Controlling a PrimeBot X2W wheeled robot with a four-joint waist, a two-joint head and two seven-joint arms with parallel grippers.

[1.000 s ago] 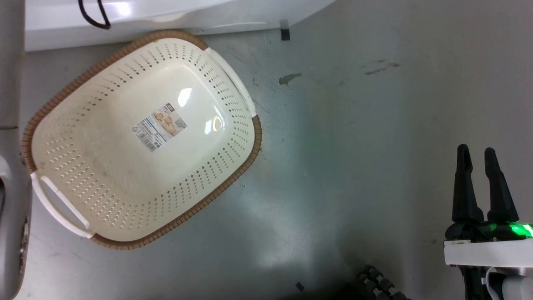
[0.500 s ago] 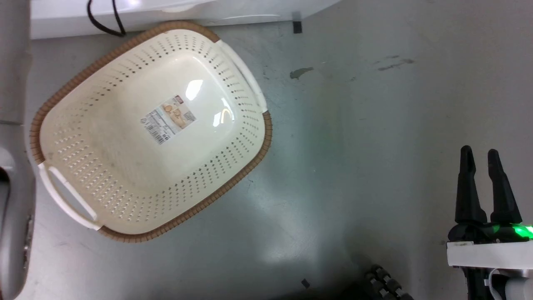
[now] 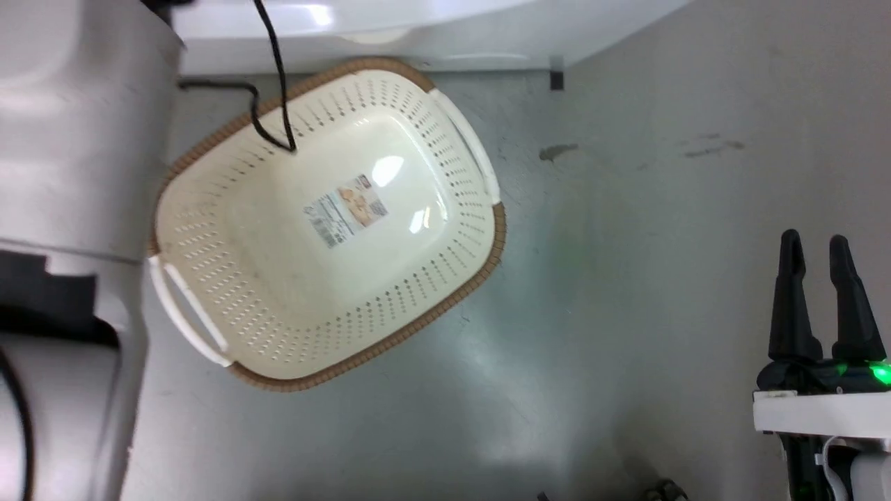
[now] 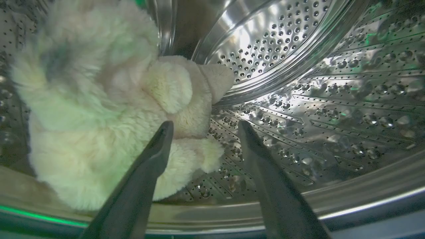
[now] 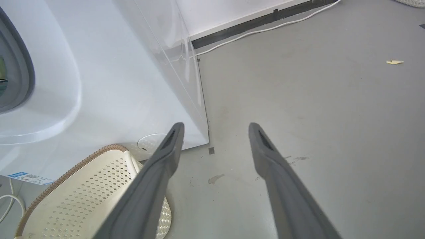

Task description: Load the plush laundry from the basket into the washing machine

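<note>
The plush laundry (image 4: 99,109), fluffy and beige, lies inside the washing machine's steel drum (image 4: 332,99). My left gripper (image 4: 205,124) is open just inside the drum mouth. Its left finger (image 4: 149,166) rests against the plush, and one fluffy limb pokes into the gap between the fingers. The cream basket (image 3: 278,278) with a brown rim stands on the floor with only a sticker on its bottom; its corner also appears in the right wrist view (image 5: 83,192). My right gripper (image 3: 814,240) (image 5: 216,125) hangs open over bare floor, well right of the basket. The washing machine (image 5: 116,83) is white.
My pale left arm (image 3: 69,139) fills the left side of the head view, and a black cable (image 3: 275,83) from it crosses above the basket. The washer's base (image 3: 418,28) runs behind the basket. A white cord (image 5: 265,30) lies along the far wall. Grey floor (image 3: 626,278) stretches right.
The head camera has shifted, so the basket sits further right in the picture and more of my left arm shows. My left gripper has opened. The right gripper stays as it was.
</note>
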